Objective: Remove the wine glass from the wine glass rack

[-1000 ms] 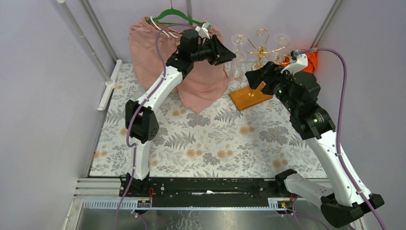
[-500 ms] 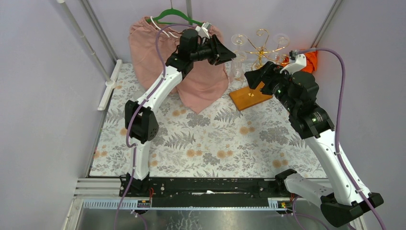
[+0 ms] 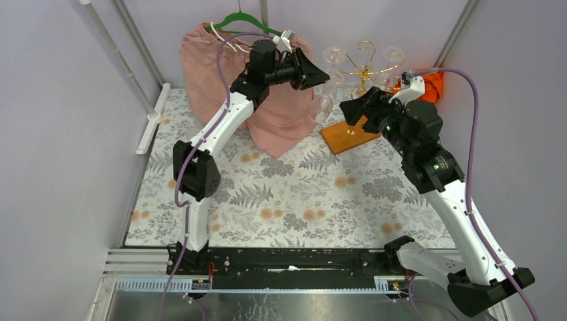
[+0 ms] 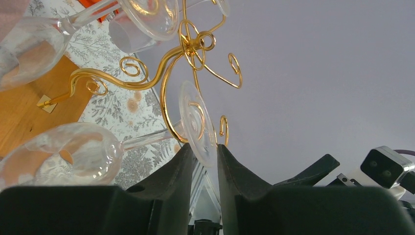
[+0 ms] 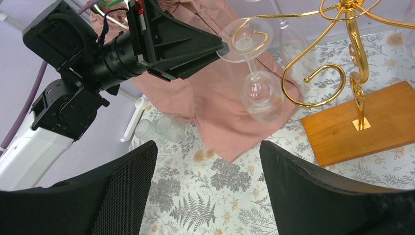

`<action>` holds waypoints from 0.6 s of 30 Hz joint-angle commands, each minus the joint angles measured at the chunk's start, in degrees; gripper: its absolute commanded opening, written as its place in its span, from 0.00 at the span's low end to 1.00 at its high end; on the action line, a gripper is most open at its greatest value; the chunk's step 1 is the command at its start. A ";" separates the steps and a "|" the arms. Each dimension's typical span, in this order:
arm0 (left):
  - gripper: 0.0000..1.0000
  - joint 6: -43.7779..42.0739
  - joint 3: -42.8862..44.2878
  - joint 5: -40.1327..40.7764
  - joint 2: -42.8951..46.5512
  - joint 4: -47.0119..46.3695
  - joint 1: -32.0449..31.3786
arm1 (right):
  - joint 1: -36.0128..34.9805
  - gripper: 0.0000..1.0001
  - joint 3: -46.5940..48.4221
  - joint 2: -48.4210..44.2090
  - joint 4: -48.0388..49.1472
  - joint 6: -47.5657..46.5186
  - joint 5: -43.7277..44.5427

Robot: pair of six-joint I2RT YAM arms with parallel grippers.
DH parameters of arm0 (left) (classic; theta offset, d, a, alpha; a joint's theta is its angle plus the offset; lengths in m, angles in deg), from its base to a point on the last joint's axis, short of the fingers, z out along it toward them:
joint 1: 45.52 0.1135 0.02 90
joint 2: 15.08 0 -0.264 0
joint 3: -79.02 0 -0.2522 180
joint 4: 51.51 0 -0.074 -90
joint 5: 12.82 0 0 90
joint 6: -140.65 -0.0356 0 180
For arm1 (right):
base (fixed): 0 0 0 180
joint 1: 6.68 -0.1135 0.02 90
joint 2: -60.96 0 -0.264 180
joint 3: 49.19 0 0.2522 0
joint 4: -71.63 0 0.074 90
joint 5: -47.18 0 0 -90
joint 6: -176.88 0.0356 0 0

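Glass [image 5: 261, 95] hangs bowl-down off the rack's [image 5: 353, 54] left curl at the far side of the counter [image 3: 301, 194], stem slightly tilted. Left pincer [image 4: 206, 149] is part open edge-on around the rim of its foot, so it's the nearer one. Right pincer [image 5: 205, 152] is released and empty, further right. I'd guess the foot has to slide left out of that curl.

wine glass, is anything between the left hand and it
Nothing visible. The left hand is part open around the foot of the glass. The foot hangs in a gold curl of the rack, and the glass must slide out of that curl to come free.
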 commanded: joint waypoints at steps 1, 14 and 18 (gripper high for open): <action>0.31 0.53 -0.52 -2.00 1.52 -3.51 -0.56 | -0.16 0.84 -0.09 -0.06 2.89 0.35 -0.73; 0.26 1.94 1.04 -1.76 -0.58 -3.69 -0.56 | -0.18 0.84 -0.18 -0.76 3.44 0.43 -0.40; 0.23 1.94 1.37 -2.02 -1.01 -3.17 -0.55 | -0.19 0.84 -0.32 -1.06 3.49 0.43 -0.20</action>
